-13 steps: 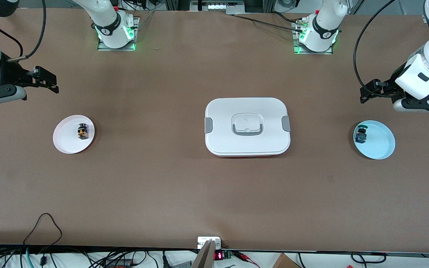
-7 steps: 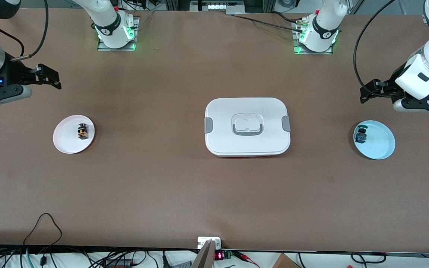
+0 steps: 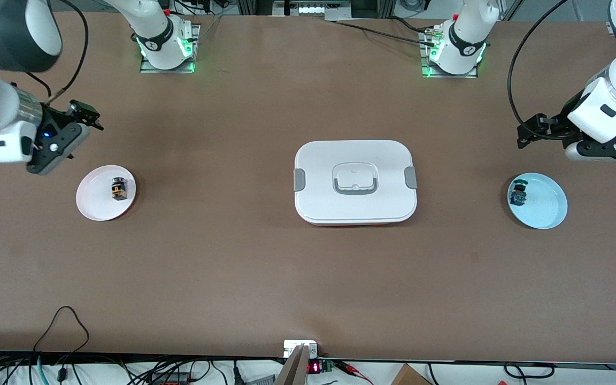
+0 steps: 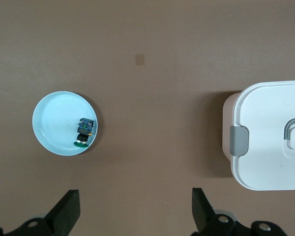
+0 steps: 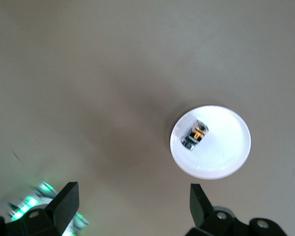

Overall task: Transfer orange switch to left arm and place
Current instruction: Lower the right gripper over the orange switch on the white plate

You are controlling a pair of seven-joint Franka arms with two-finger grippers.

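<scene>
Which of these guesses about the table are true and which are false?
1. The orange switch lies on a white plate. True.
2. The box has its lid off. False: the lid is on.
3. The right gripper is shut on the orange switch. False: it is open and up in the air, holding nothing.
4. A green-capped switch lies on a light blue plate. True.
5. The left gripper is open, above bare table. True.

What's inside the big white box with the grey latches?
The big white plastic box has its lid shut, so its inside is hidden. Only the grey-rimmed handle shows on top. A thin red strip peeks out beneath its nearer edge.
</scene>
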